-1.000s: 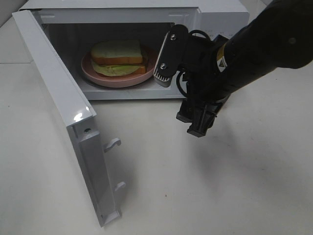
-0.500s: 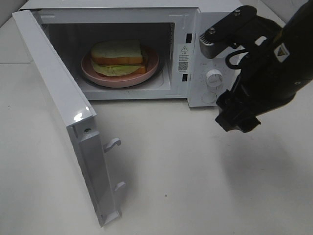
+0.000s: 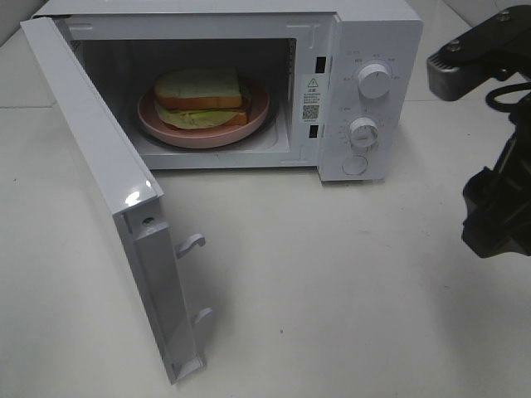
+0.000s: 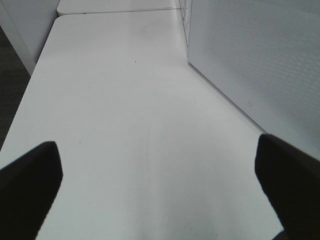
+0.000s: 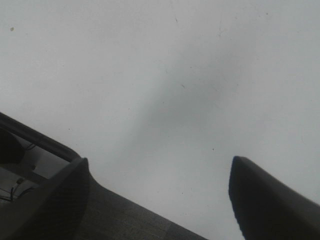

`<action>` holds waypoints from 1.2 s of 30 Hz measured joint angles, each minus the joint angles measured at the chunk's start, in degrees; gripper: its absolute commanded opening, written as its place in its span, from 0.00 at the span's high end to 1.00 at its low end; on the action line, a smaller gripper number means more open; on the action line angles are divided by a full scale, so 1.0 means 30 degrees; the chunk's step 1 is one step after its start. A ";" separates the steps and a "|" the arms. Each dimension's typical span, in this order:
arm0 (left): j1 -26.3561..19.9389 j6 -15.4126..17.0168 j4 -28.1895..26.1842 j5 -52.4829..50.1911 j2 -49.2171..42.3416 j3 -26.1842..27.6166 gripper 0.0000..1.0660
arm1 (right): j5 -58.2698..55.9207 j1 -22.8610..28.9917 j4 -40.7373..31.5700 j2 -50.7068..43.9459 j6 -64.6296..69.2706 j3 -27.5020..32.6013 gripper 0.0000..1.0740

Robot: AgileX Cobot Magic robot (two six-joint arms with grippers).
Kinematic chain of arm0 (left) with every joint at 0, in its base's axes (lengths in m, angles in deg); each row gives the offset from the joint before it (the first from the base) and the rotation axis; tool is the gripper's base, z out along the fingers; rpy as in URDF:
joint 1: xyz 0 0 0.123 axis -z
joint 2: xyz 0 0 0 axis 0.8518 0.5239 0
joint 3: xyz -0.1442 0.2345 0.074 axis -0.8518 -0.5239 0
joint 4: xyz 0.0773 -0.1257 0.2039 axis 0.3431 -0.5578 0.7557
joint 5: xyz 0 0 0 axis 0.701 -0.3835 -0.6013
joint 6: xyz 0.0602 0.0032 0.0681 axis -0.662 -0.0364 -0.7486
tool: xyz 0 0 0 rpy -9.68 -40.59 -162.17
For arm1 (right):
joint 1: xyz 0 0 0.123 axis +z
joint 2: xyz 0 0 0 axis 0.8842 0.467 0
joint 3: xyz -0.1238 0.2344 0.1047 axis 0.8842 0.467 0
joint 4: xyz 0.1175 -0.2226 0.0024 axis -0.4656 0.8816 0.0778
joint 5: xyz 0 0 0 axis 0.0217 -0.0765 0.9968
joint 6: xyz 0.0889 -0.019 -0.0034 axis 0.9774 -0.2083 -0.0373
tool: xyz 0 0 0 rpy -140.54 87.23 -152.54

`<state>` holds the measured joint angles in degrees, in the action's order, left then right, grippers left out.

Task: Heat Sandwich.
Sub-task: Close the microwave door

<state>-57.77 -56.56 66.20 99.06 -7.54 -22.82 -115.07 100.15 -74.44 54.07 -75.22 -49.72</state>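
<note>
The sandwich (image 3: 200, 98), pale bread with green and reddish filling, lies on a round pink plate (image 3: 249, 118) inside the open white microwave (image 3: 377, 33). Its door (image 3: 108, 182) stands swung out to the left. My right gripper (image 3: 491, 240) hangs at the right edge of the exterior view, well away from the microwave. In the right wrist view the right gripper (image 5: 157, 187) is open over bare table with nothing between its fingers. My left gripper (image 4: 160, 192) shows only in its wrist view, open and empty above the table.
Two knobs (image 3: 372, 80) and a round button sit on the microwave's control panel. Beside the left gripper stands a white dotted panel (image 4: 260, 75). In the right wrist view the table's edge (image 5: 45, 142) runs close by the fingers. The white table (image 3: 332, 290) spreads before the microwave.
My right arm has drawn back from in front of the microwave's opening to the far right, uncovering the control panel. Sandwich, plate and door have not moved.
</note>
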 measured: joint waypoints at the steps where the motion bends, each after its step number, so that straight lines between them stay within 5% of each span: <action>1: 0.0000 0.0000 0.0000 0.0000 0.0000 0.0000 0.02 | -0.0306 0.0000 -0.0038 -0.0630 0.0000 0.0000 0.31; 13: 0.0000 0.0000 0.0000 0.0000 0.0000 0.0000 0.02 | -0.0993 -0.0153 -0.0153 -0.4565 0.0000 0.1814 0.31; 36: 0.0000 0.0000 0.0000 0.0000 0.0000 0.0000 0.02 | -0.0344 -0.6895 -0.0210 -1.3274 0.0000 0.6608 0.31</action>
<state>-57.77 -56.56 66.20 99.06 -7.54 -22.82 -116.10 79.46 -75.07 14.25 -75.22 -29.89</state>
